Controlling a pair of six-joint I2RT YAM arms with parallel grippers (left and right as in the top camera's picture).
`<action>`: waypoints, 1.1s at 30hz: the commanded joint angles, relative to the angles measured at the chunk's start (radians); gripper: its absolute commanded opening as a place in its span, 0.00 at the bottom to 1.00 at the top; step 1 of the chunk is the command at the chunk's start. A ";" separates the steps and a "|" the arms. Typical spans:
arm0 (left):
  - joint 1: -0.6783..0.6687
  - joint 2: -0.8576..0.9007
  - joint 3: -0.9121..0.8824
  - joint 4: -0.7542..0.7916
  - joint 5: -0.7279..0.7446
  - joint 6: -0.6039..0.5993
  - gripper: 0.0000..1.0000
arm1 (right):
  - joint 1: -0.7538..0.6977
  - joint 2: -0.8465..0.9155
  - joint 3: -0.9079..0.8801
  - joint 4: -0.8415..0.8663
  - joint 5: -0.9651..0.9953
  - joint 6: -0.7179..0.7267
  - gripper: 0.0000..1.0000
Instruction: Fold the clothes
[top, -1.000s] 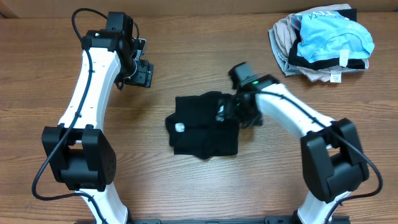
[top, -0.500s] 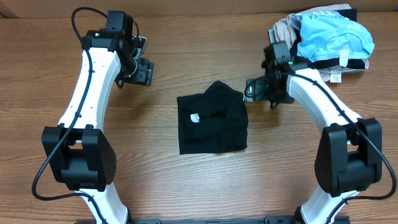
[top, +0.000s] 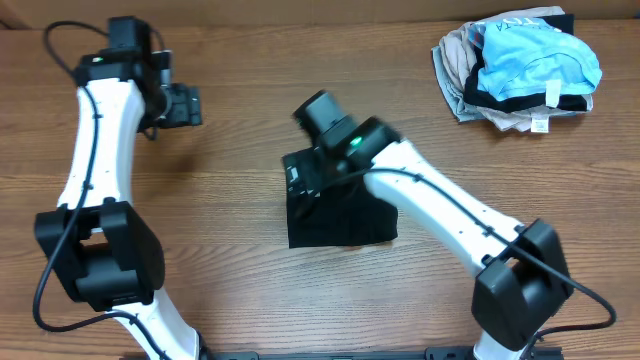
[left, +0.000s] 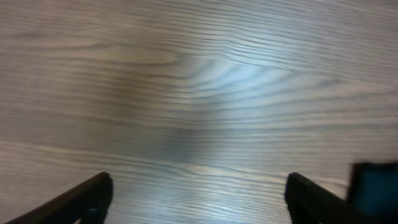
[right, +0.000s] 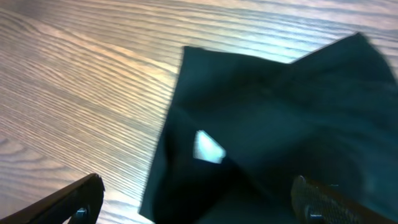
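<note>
Moved: right gripper (right: 198, 182) now over clothes (top: 345, 215), frame center; left gripper (top: 183, 105) shifted upper left.
Jaws: both spread wide apart.

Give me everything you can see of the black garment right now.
The black garment is soft, limp fabric folded into a rough rectangle. It lies flat on the wooden table near its middle. In the right wrist view its edge is uneven, one corner peaks out, and a small white tag shows on top. From overhead the right arm hides its upper part. The right gripper hangs over it, jaws open, gripping nothing.
</note>
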 joint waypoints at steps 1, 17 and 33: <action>0.038 -0.004 0.021 0.002 -0.005 -0.037 0.97 | 0.040 0.041 -0.009 0.032 0.126 0.107 1.00; 0.065 -0.004 0.021 0.003 -0.006 -0.036 1.00 | 0.108 0.259 -0.009 0.101 0.102 0.151 1.00; 0.065 0.007 0.007 -0.001 -0.006 -0.036 1.00 | 0.112 0.340 -0.007 0.118 0.064 0.150 1.00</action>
